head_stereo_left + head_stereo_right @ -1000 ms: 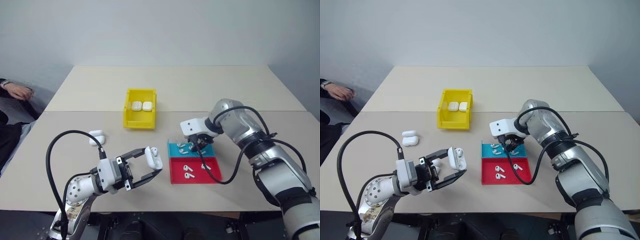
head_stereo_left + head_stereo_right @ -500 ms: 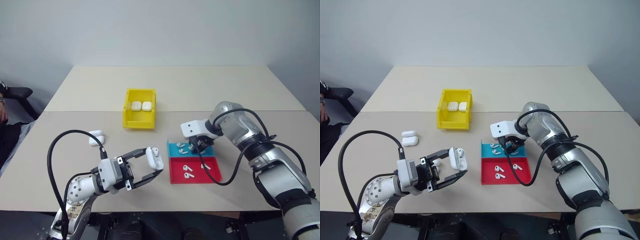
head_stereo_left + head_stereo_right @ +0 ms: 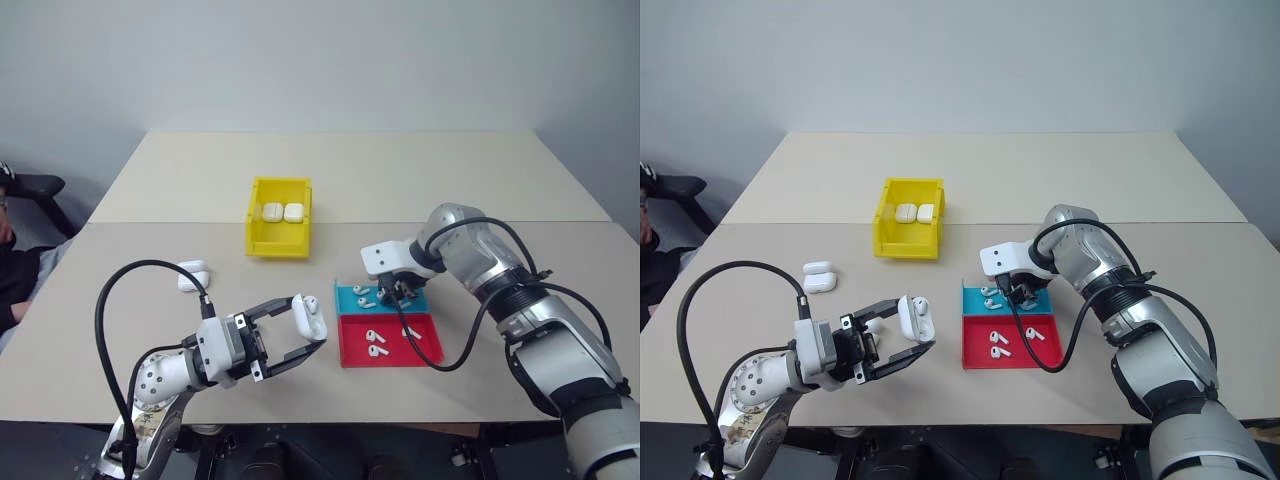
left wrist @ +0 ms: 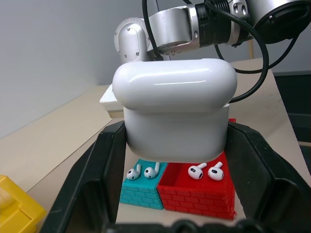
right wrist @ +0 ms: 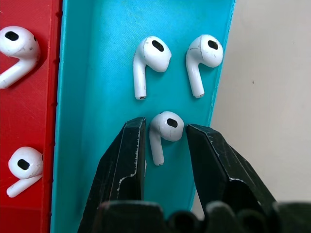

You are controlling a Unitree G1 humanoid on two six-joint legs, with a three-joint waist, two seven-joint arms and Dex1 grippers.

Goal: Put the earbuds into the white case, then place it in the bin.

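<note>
- Right gripper [image 5: 163, 133] sits low over the blue tray [image 5: 97, 73], jaws partly open and straddling one earbud [image 5: 165, 130], not yet pinching it.
- That earbud's stem runs along the gap between the fingers, head toward the tips, so closing squeezes it across its width.
- Left gripper [image 3: 300, 335] waits well apart, clamped on the white case [image 3: 309, 315], lid up.
- Yellow bin [image 3: 256, 240] sits further back.

The beige table [image 3: 420, 175] carries a yellow bin [image 3: 279, 217] far beyond the left gripper [image 3: 300, 338], two white cases [image 3: 192, 274] nearer it, and blue tray [image 3: 380, 299] and red tray [image 3: 390, 340] beneath the right gripper [image 3: 398, 290].
</note>
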